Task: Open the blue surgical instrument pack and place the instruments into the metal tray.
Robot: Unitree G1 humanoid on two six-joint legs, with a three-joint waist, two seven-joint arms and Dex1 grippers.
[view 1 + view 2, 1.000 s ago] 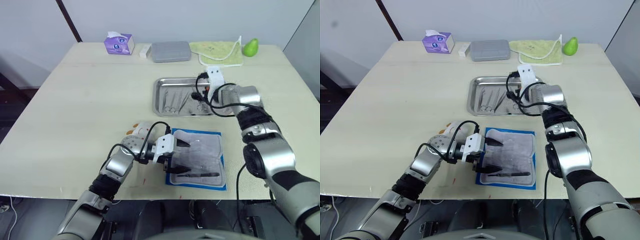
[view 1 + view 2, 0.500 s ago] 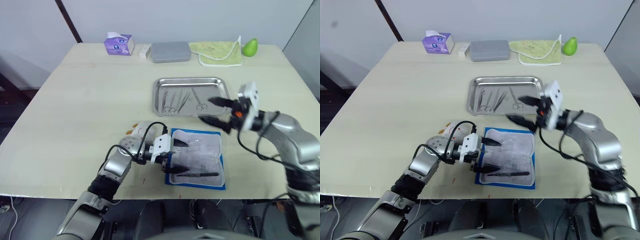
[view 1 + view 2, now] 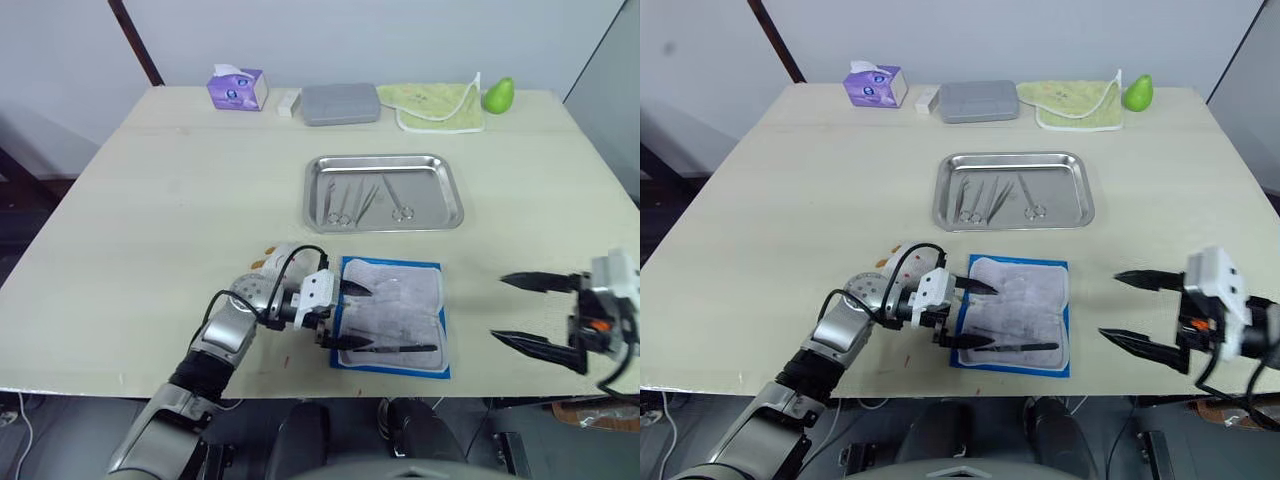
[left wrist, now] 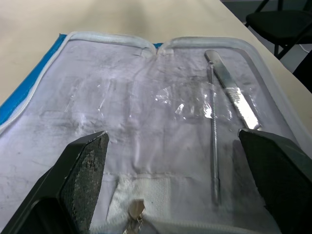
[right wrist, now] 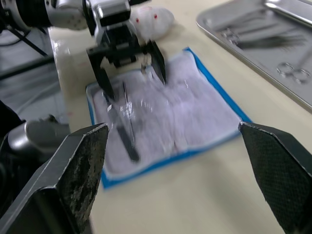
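light: bright, even | shadows: soft | glare: metal tray [image 3: 452, 205] | blur: right wrist view

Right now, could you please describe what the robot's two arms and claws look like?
The left arm is silver-grey metal with black joints and looping black cables. Its left claw has a white block and two black, tapering fingers. The right claw has the same black fingers, a white housing with an orange spot, and black cable.

Surgical instrument pack [image 3: 393, 315] lying open near the table's [image 3: 180, 210] front edge, metal tray [image 3: 384, 192] sitting behind it holding instruments [image 3: 368, 198], left hand [image 3: 345, 314] hovering over the pack's left edge, right hand [image 3: 528, 312] hanging well right, tissue box [image 3: 238, 87], case [image 3: 341, 103], cloth [image 3: 443, 105] and pear [image 3: 499, 95] lining the back edge.
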